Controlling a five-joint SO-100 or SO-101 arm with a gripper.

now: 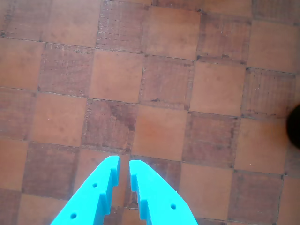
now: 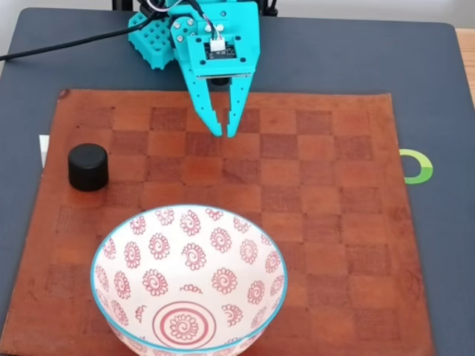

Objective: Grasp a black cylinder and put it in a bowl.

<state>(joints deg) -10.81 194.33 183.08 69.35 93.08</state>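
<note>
In the fixed view the black cylinder (image 2: 88,166) stands upright on the left side of the checkered mat. The white bowl (image 2: 188,208) with red spirals and a light blue rim sits at the front, holding nothing. My cyan gripper (image 2: 225,134) hangs over the mat's far middle, right of the cylinder and beyond the bowl. Its fingers are almost together with nothing between them. From the wrist camera the gripper (image 1: 124,163) points at bare checkered squares, and a dark shape (image 1: 294,126) cut by the right edge looks like the cylinder.
A brown checkered leather mat (image 2: 334,222) covers a dark table (image 2: 430,67). The arm's base (image 2: 152,37) is at the back middle and a black cable (image 2: 67,43) runs in from the left. A green ring mark (image 2: 418,166) lies right of the mat.
</note>
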